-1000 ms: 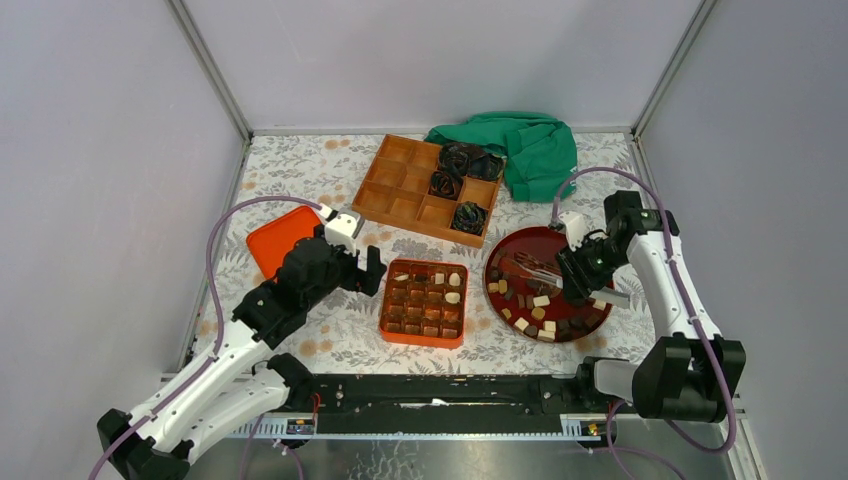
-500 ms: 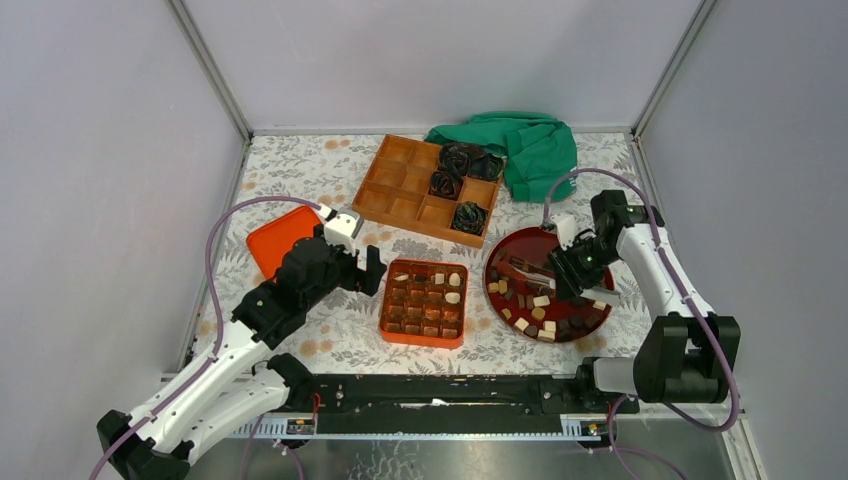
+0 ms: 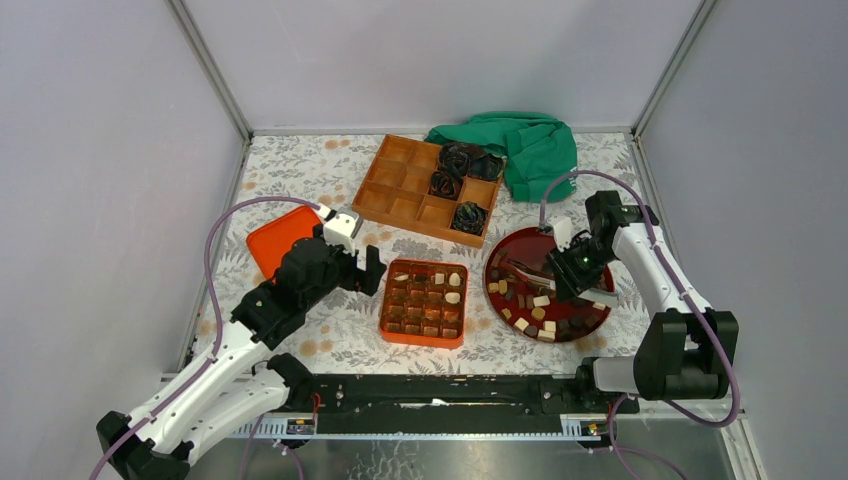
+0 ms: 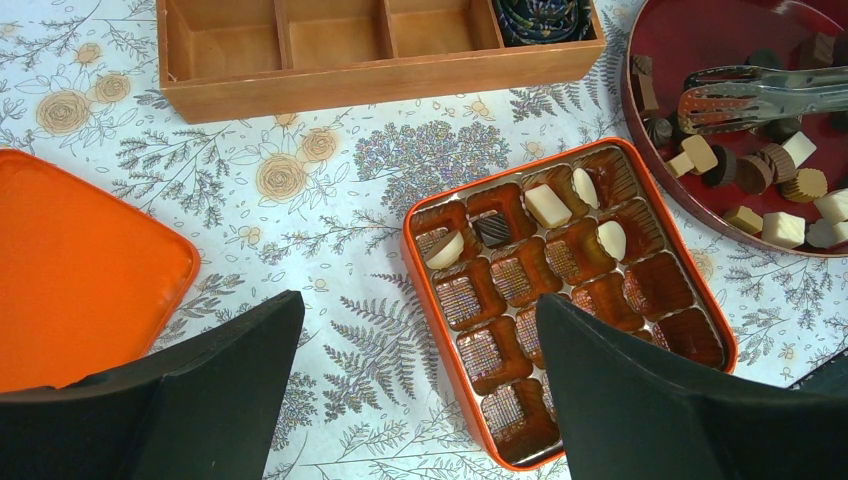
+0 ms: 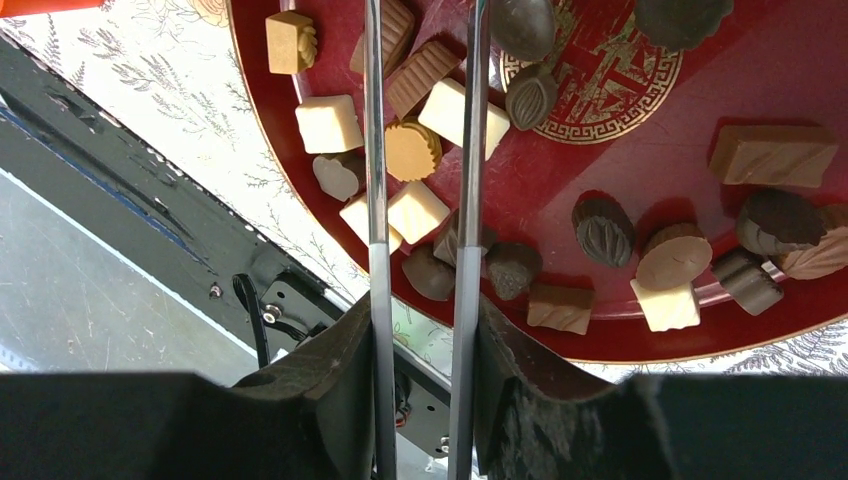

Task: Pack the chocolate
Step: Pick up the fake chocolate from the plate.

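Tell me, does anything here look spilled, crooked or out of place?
Nothing is spilled. A green cloth lies crumpled at the far edge, and the wooden box beside it sits crooked. In the orange tray, a few white chocolates seem to lean on edge in their cups instead of lying flat.

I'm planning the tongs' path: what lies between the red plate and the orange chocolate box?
Only a narrow strip of bare flowered tablecloth separates plate and box; the top and left wrist views show it.
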You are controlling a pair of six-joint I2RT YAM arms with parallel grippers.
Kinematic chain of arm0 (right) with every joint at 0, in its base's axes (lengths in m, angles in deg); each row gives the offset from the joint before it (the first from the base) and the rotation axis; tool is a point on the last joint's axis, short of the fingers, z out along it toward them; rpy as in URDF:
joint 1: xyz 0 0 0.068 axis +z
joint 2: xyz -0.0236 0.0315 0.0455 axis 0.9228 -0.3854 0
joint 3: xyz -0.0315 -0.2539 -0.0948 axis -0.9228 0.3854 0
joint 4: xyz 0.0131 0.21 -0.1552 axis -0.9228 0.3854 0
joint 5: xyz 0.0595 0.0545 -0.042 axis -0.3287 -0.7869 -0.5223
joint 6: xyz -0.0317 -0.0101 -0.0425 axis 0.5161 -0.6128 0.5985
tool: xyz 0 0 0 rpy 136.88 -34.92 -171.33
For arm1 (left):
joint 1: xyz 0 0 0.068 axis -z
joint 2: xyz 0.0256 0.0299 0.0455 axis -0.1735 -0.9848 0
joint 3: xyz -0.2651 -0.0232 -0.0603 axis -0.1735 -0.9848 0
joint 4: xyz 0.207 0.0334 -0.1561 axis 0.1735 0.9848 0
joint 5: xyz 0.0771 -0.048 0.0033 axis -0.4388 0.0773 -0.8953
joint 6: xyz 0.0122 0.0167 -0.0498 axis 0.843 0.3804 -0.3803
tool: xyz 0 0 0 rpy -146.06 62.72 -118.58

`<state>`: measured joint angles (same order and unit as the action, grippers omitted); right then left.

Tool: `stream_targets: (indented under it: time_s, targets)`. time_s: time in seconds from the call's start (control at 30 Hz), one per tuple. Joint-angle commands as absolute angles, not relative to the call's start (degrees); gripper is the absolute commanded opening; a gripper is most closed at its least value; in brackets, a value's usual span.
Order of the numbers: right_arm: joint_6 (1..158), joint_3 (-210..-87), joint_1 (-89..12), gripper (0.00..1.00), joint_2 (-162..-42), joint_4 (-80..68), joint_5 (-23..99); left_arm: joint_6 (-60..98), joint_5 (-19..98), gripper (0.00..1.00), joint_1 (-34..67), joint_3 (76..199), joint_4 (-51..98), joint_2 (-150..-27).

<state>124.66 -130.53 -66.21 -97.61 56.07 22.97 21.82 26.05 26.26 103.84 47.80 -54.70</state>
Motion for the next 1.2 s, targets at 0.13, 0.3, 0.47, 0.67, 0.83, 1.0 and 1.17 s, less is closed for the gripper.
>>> stream_targets:
  time_s: [0.13, 0.3, 0.47, 0.67, 0.83, 1.0, 1.17]
  targets:
    - [123.4, -132.7, -65.8, 0.11, -96.5, 56.2, 24.3, 22.9, 26.4, 0.94, 25.9, 103.5, 44.5, -53.9]
    - [123.7, -133.2, -65.9, 0.03, -94.9, 55.8, 25.7, 22.9, 26.4, 0.94, 25.8, 103.6, 44.5, -53.9]
    - [124.4, -133.0, -65.8, 0.0, -93.8, 55.5, 25.7, 22.9, 26.4, 0.94, 25.8, 103.4, 44.4, -54.1]
    - [126.7, -135.0, -65.8, 0.0, -90.6, 56.4, 23.9, 22.9, 26.4, 0.94, 25.7, 103.5, 44.3, -54.2]
    - [130.5, -136.3, -65.8, 0.0, -87.2, 57.9, 19.4, 22.9, 26.7, 0.94, 25.5, 103.4, 44.2, -55.0]
    - [137.9, -137.5, -65.8, 0.0, -85.3, 60.7, 10.8, 22.9, 26.8, 0.94, 25.0, 103.5, 44.1, -55.5]
    - [143.7, -138.3, -64.4, 0.0, -85.7, 62.1, 3.0, 22.8, 27.0, 0.94, 24.1, 103.5, 44.0, -55.9]
